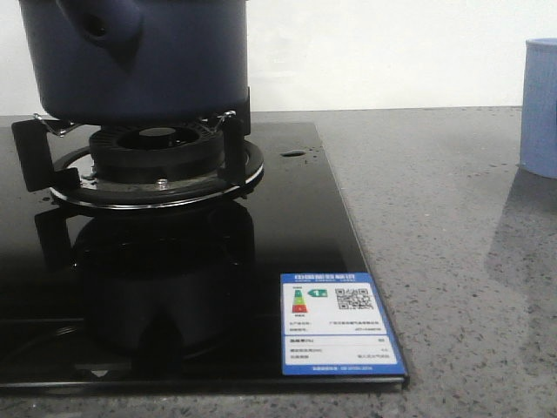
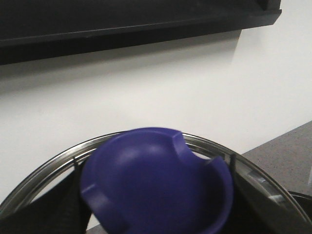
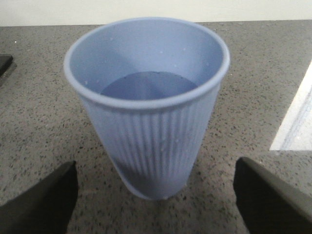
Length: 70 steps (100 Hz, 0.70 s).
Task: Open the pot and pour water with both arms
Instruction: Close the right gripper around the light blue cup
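Nearest the front camera sat the energy label point(image 1: 342, 324) at 5 o'clock on the black glass hob point(image 1: 287, 226). Behind it, at 11 o'clock, the pot point(image 1: 130, 57) stood on the burner stand point(image 1: 157, 170). Far right at 2 o'clock, the cup point(image 1: 540, 109) waited on the table point(image 1: 452, 244).

The right hand point(image 3: 156, 195) was spread wide open around the cup, not touching. The left hand point(image 2: 156, 195) seemed clamped on the lid knob point(image 2: 156, 180).

My guess: lid already off the pot, pouring all still to do.
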Available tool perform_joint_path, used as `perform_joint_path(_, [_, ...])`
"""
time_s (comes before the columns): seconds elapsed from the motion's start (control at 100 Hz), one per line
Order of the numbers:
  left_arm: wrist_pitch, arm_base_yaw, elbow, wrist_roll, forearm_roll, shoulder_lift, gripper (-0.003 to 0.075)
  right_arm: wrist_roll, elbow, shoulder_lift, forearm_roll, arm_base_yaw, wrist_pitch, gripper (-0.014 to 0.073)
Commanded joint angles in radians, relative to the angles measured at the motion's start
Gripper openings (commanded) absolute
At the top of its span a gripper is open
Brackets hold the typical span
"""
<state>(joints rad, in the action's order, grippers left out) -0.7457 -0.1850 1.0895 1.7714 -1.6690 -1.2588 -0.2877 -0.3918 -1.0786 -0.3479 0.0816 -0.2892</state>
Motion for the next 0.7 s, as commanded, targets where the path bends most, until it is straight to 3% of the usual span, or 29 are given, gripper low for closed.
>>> perform_joint_path(0.0, [-0.019,0.0,0.04,-0.011,-0.076,0.036,0.0369,0.002,-0.055,-0.017,0.01,0.002,-0.091,0.0589])
perform_joint_path(0.69, [-0.019,0.0,0.04,-0.011,-0.077,0.036,0.0369,0.046,-0.095,-0.173,0.02,0.002,-0.205,0.0588])
